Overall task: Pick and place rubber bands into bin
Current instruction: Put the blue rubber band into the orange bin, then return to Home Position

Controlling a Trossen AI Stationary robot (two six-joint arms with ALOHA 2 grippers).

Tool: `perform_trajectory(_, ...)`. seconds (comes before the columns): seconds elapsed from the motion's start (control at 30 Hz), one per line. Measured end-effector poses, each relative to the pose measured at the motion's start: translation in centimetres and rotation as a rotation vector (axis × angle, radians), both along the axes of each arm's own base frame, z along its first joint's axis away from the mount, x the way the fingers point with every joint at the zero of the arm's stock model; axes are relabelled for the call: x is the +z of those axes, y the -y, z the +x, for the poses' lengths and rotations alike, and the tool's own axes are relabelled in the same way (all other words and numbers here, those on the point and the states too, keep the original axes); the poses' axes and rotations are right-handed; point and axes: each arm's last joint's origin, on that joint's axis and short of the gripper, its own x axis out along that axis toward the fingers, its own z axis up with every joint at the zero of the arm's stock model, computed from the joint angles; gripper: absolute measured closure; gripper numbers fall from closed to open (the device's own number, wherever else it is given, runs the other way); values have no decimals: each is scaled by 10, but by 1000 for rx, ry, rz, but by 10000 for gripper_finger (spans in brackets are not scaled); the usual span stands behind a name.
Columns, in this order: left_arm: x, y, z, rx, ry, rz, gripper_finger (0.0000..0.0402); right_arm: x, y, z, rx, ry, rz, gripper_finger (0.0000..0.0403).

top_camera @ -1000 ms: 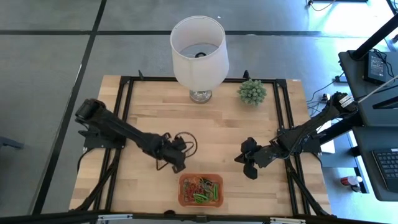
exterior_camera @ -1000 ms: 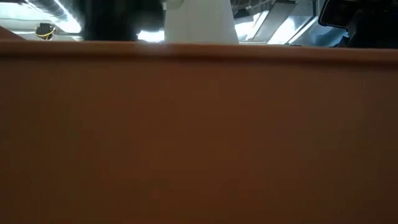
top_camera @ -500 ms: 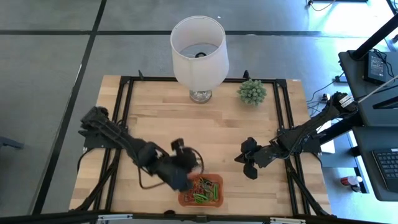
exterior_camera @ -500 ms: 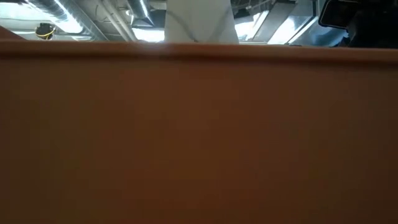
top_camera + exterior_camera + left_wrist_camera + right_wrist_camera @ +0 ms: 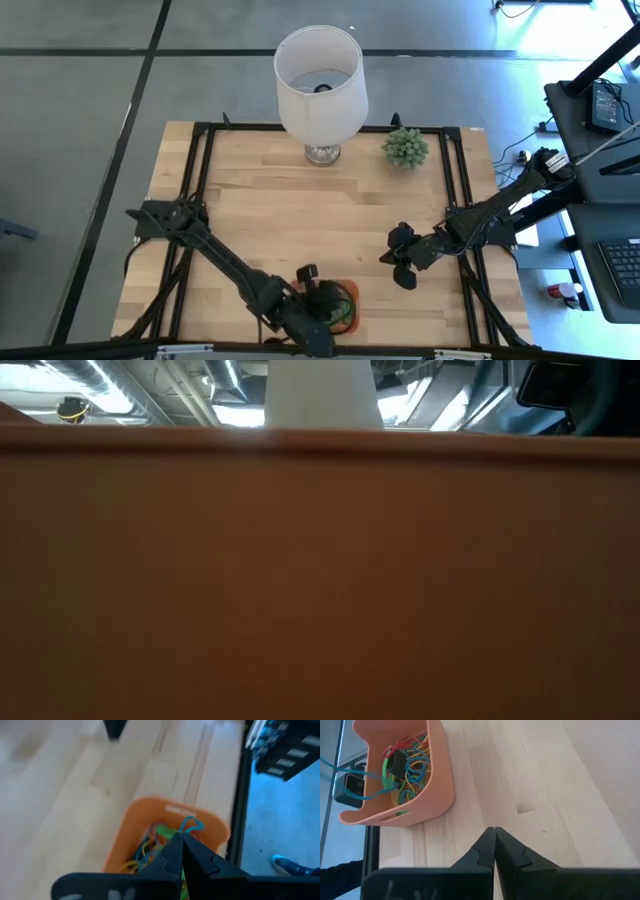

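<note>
The orange bin (image 5: 150,817) sits near the table's near edge, holding several coloured rubber bands (image 5: 410,762). In the high view my left arm covers most of the bin (image 5: 346,292). My left gripper (image 5: 181,837) is over the bin (image 5: 437,780), shut on a blue rubber band (image 5: 192,824). My right gripper (image 5: 494,831) is shut and empty, low over bare wood to the right of the bin, and it also shows in the high view (image 5: 400,268). My left gripper pinches the blue rubber band between its two fingertips. A short twisted loop of the band (image 5: 194,823) sticks out past the tips. The fingers slant down toward the bin, and the band is held over the bin's inside.
A white lampshade (image 5: 320,75) and a small green plant (image 5: 405,147) stand at the far edge. The bin's orange wall (image 5: 320,580) fills the low view. Bare wood lies between the bin and the lamp. A black frame runs along the table's sides.
My left gripper has swung from the middle left of the table toward the near edge and right, ending over the bin. It stays shut.
</note>
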Motion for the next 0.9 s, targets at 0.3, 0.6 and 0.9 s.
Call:
perform_trajectory(0.3,-58,3,2,104,-197,-57,399,0,0,0,5,-6,1,391)
perform_trajectory(0.6,-77,0,-2,179,-236,-74,364,-1,0,-1,6,-16,-6,391)
perform_trajectory(0.9,-68,-9,-9,186,-295,-28,276,-1,1,-1,0,-17,-4,391)
